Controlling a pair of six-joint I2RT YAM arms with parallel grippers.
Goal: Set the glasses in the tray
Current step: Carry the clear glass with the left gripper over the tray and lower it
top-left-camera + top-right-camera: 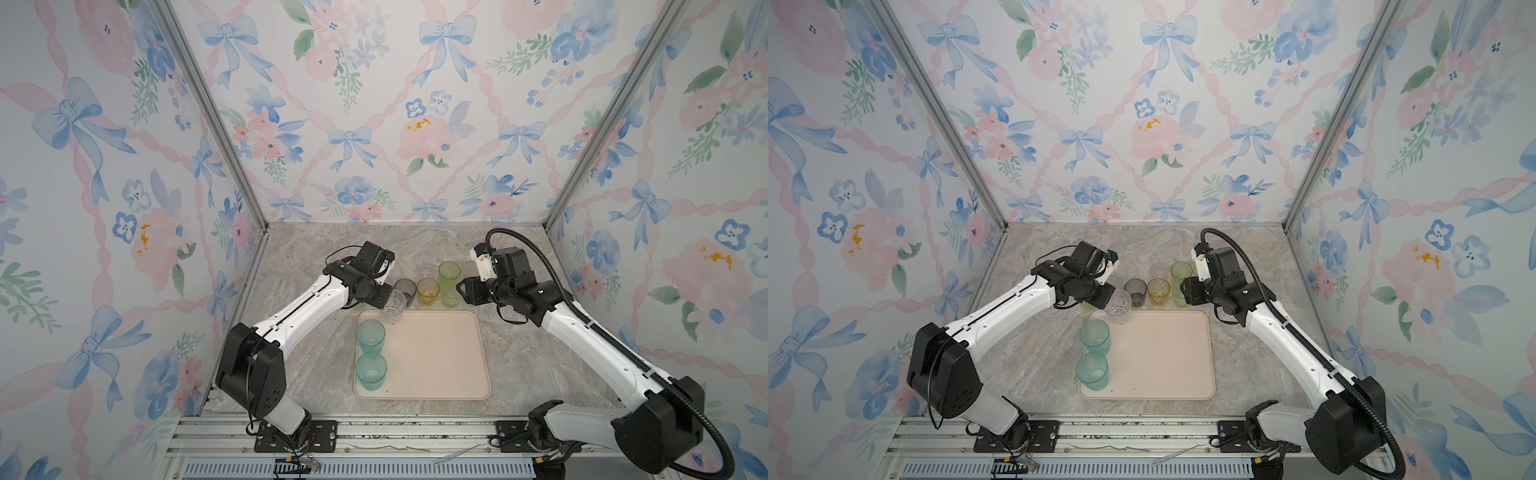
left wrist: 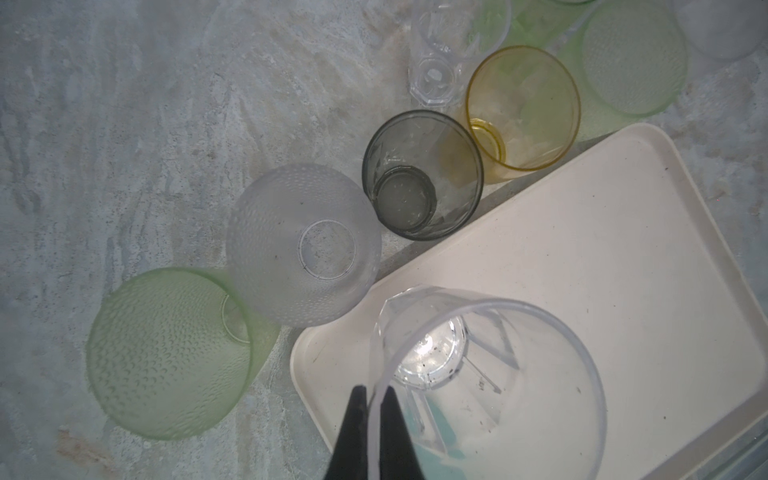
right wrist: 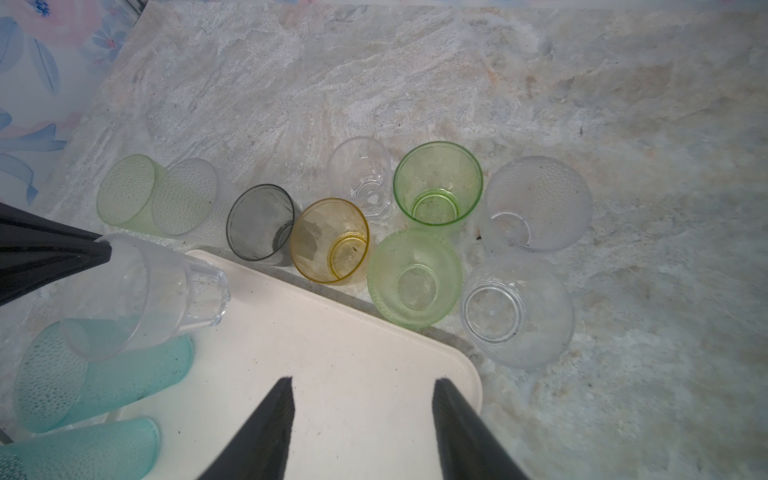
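The thin rim of a clear tumbler is pinched between the fingers of the left gripper, which are drawn narrow on the wall, one finger inside it and one outside. The tumbler is held tilted over the far left corner of the tray; whether its base touches the tray cannot be told. The fingers of the right gripper are spread wide with nothing between them, and they are seen above the far right corner of the tray, close to the gathered glasses.

Inside the tray, a teal tumbler and a second teal tumbler are stood upright along the left rim, one just in front of the other.

The other glasses are grouped on the marble tabletop, beyond the tray's far rim. A smoky grey tumbler and an amber tumbler are set side by side just beside the rim, with a tiny clear glass behind them. Toward the right arm, a smooth green tumbler and a dotted green tumbler are placed, and past these a frosted tumbler and a nearer frosted tumbler. At the other end of the group, near the held glass, a pale green tumbler and a dotted frosted tumbler are stood against each other.
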